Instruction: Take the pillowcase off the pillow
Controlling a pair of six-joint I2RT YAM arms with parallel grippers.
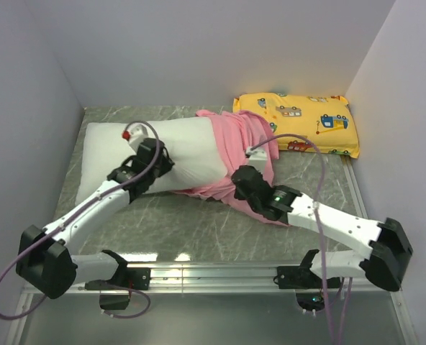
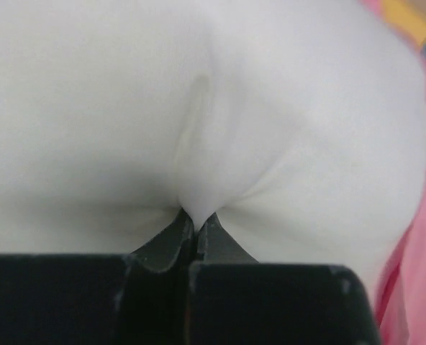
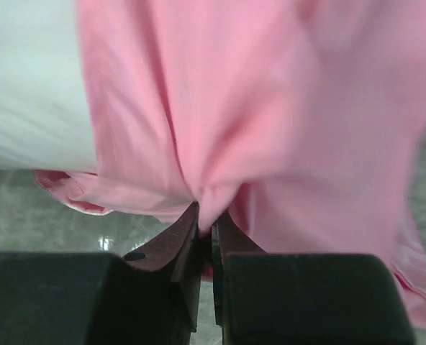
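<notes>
Right end of pillow [image 1: 105, 147] hidden inside pillowcase [image 1: 234, 144]. Blurred yellow pillow [image 2: 414, 25] cut off by the edge in left wrist view.

Top external view: fixed high behind the arm bases, facing down and forward, far enough off to take in the whole table [image 1: 198, 223], both arms, the pillow [image 1: 191, 147] and the pillowcase [image 1: 234, 136]. Left wrist view: mounted just behind the left gripper [image 2: 197, 219], looking out along its jaws, so close to the pillow that white nearly fills the frame, with a pink strip at the right edge. Right wrist view: same mounting behind the right gripper [image 3: 206, 215], very near the pillowcase, pillow at upper left and table below; all three views share the pillow-pillowcase boundary.
</notes>
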